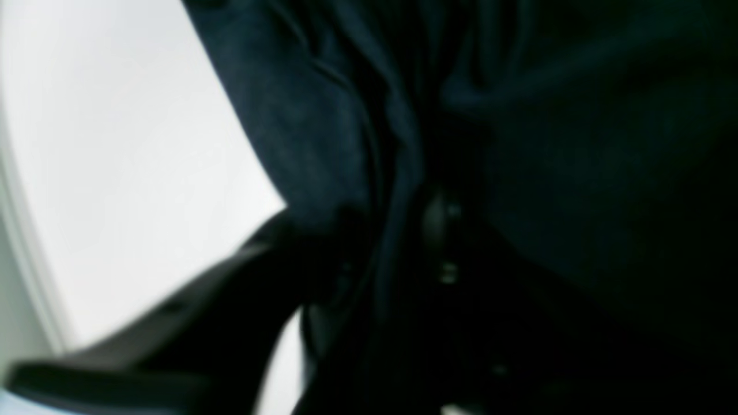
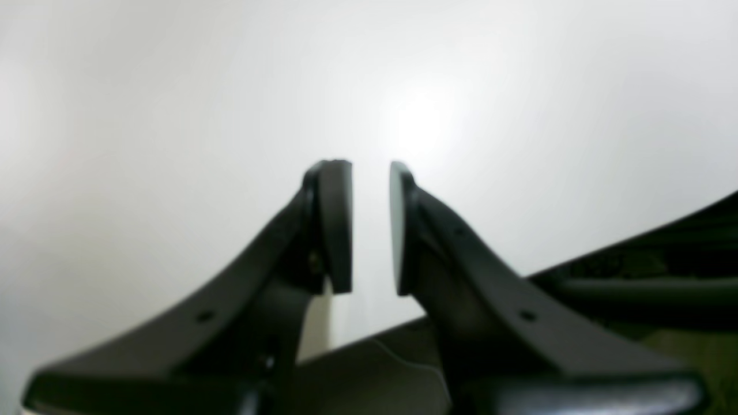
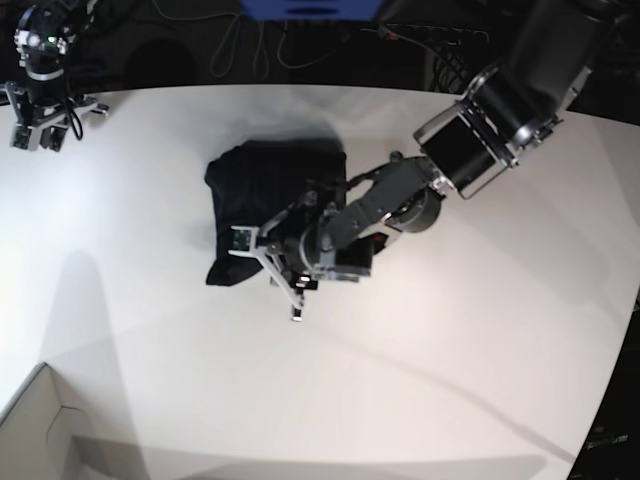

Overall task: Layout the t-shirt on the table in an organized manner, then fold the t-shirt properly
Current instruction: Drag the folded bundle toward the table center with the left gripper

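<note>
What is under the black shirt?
The t-shirt lies bunched on the white table. The left end effector sits at its near edge. Anything beneath the cloth is covered and cannot be seen.

The large smooth white table [image 3: 480,330] carries one bunched black t-shirt of thin cloth [image 3: 262,190] — nearer its far edge.

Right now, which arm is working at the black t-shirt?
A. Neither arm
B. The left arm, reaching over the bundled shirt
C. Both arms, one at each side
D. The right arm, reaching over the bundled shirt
B: in the base view the left gripper sits at the near edge of the bunched black t-shirt, while the right gripper hangs empty over the bare white table.
</note>
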`<action>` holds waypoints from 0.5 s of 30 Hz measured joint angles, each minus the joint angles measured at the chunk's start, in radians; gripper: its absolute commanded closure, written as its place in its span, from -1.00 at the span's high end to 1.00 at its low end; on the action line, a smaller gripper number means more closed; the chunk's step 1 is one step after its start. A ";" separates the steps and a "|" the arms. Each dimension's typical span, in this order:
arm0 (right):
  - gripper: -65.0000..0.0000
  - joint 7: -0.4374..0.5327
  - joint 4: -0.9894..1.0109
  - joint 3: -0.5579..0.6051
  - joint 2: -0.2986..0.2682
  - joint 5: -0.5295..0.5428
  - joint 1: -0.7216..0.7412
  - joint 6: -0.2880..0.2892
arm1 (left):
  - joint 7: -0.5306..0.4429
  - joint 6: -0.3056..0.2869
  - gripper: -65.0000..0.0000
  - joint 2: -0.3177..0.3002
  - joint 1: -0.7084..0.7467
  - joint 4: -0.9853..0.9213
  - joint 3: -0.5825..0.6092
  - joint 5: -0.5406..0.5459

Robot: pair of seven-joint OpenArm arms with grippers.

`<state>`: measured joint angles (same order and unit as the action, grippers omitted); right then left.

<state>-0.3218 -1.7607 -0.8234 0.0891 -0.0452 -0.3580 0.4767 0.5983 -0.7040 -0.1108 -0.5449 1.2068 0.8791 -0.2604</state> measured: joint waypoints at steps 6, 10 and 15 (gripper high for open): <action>-0.69 -0.005 -0.052 0.001 0.022 0.000 -0.001 0.000 | 0.003 0.000 0.31 -0.015 -0.038 0.060 -0.001 -0.005; -0.69 0.000 -0.072 0.002 0.032 0.000 0.000 -0.002 | 0.045 0.000 0.32 -0.015 -0.058 0.083 -0.001 -0.005; -0.69 -0.004 -0.075 0.002 0.031 0.000 0.000 0.000 | 0.076 -0.006 0.32 -0.010 -0.069 0.120 -0.053 0.003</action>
<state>-0.3256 -1.8355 -0.8215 0.1196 -0.0452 -0.3580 0.4770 0.6746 -0.7105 -0.1204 -0.6140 1.3266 0.8265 -0.2573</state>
